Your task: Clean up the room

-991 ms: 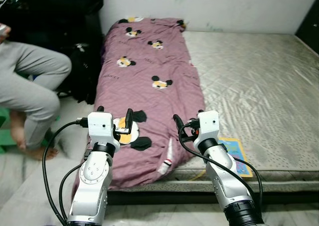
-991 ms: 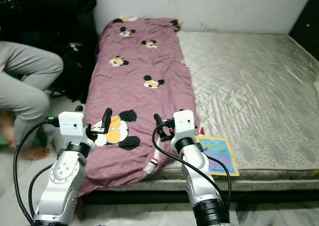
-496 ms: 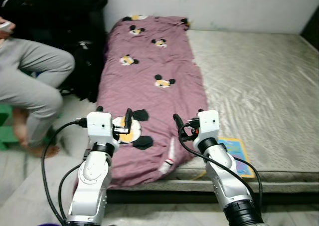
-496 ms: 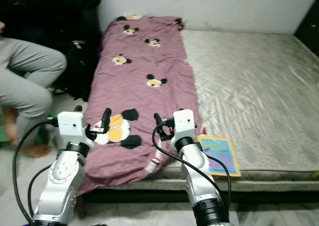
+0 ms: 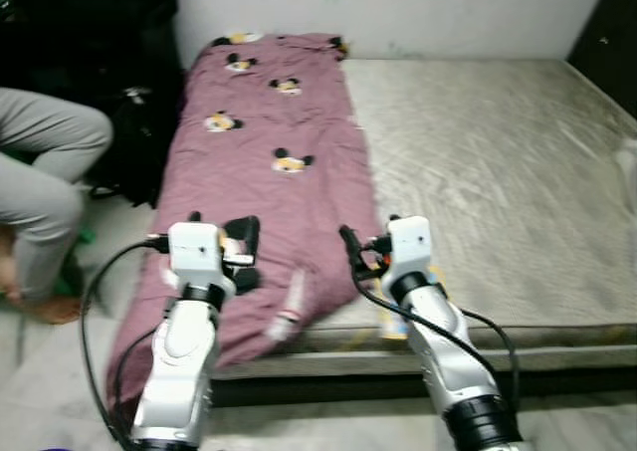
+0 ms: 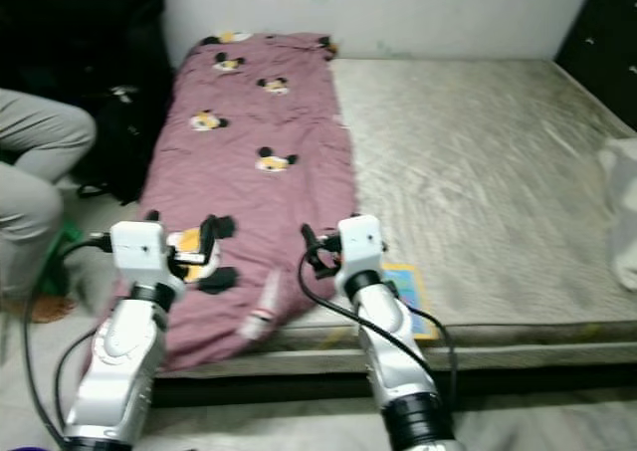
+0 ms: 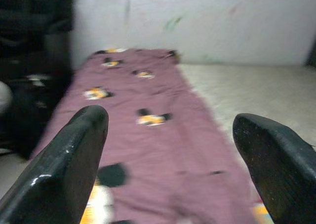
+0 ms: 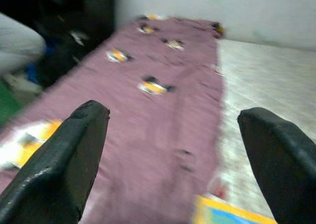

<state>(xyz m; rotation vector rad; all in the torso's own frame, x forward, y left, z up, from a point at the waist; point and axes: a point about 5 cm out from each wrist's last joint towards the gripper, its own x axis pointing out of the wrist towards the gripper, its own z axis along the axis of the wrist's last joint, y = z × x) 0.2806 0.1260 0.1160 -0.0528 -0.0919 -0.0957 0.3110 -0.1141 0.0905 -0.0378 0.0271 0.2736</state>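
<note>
Nearest the robot, the left gripper (image 5: 221, 234) and the right gripper (image 5: 364, 247) are raised side by side at the foot of the bed (image 5: 498, 162), each with its fingers spread wide and holding nothing. Just beyond them the purple blanket (image 5: 261, 162) lies along the bed's left strip, its near end drooping over the mattress edge toward the floor. A colourful book (image 6: 401, 284) sits at the near edge, below and beyond the right arm (easy to knock off if that arm swings low).

The head views are blurred, so the robot is probably in motion; reaching now could land the fingers short of the blanket or snag only a loose fold.

Farther left, a person's grey-trousered leg (image 5: 45, 172) is close to the bed, within reach of a wide left-arm sweep.

The right eye view shows a white object (image 6: 622, 207) at the bed's far right; the right wrist view gives the book's yellow corner (image 8: 227, 211) close up.
</note>
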